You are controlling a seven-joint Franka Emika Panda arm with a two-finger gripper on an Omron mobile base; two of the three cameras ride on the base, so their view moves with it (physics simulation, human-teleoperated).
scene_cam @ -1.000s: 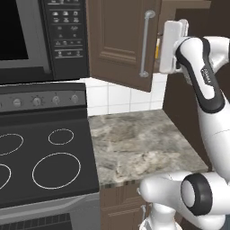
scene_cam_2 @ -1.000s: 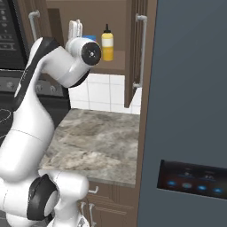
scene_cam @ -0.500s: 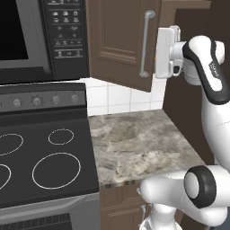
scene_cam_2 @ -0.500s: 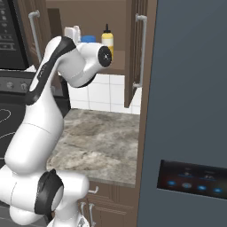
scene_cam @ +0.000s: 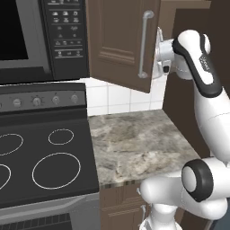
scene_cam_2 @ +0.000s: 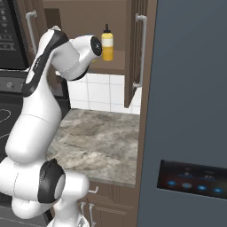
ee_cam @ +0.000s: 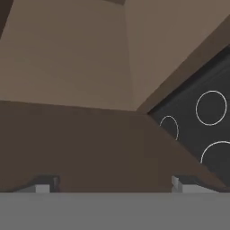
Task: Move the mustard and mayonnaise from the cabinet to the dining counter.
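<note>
**You are pushing the cabinet's left door further open, nothing collected yet.**

You are holding the gripper (ee_cam: 110,183) with its jaws spread wide and empty, pointing at the bare brown inner face of the cabinet's left door, with stove rings showing toward 3 o'clock in the hand view. The mustard (scene_cam_2: 107,43) is standing upright on the cabinet shelf, at about 3 o'clock from the arm's wrist in the right base view. I cannot tell where the mayonnaise is sitting. Judging by this, both items are waiting to go to the dining counter.
</note>
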